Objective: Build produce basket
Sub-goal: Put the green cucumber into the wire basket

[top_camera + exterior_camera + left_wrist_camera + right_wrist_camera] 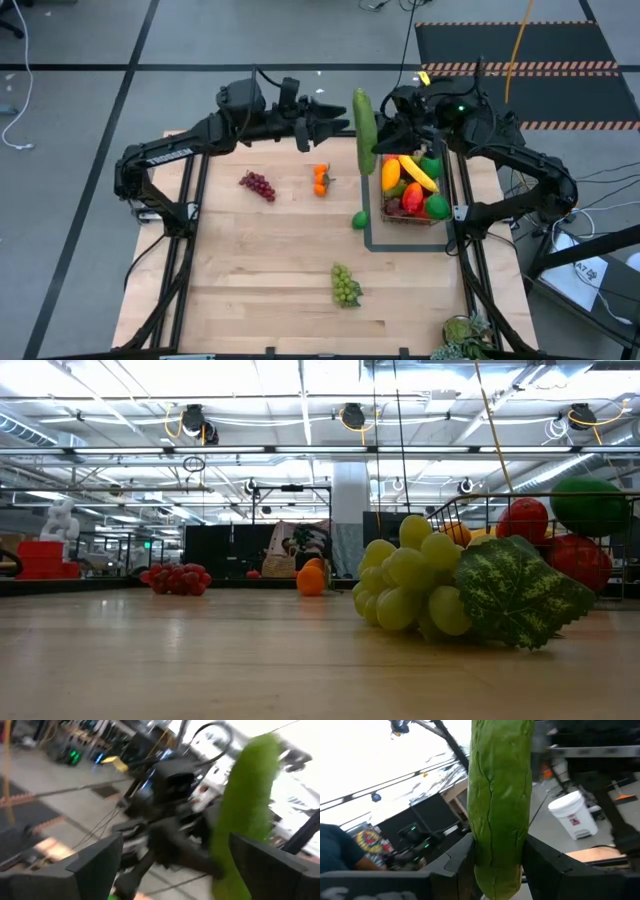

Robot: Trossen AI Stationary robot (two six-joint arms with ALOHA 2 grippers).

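Green grapes: nearest the low camera, right of centre in that view, with a mottled leaf against them; in the overhead view they lie lower centre of the table.
Cucumber: fills the middle of the right wrist view, clamped at its lower end between the right gripper's fingers; from above it stands upper centre, beside the basket's left edge.
Right gripper: upper right of centre in the overhead view, closed narrow on the cucumber.
Left gripper: upper centre, just left of the cucumber, fingers spread wide and holding nothing; in its wrist view the cucumber shows between and beyond its two fingers.
Basket: right of centre, on a flat dark frame; holds a yellow banana, red and green fruits and an orange-yellow one.
Purple grapes: left of centre on the wood.
Orange: centre, well apart from the purple grapes.
Lime: just beside the frame's left edge.
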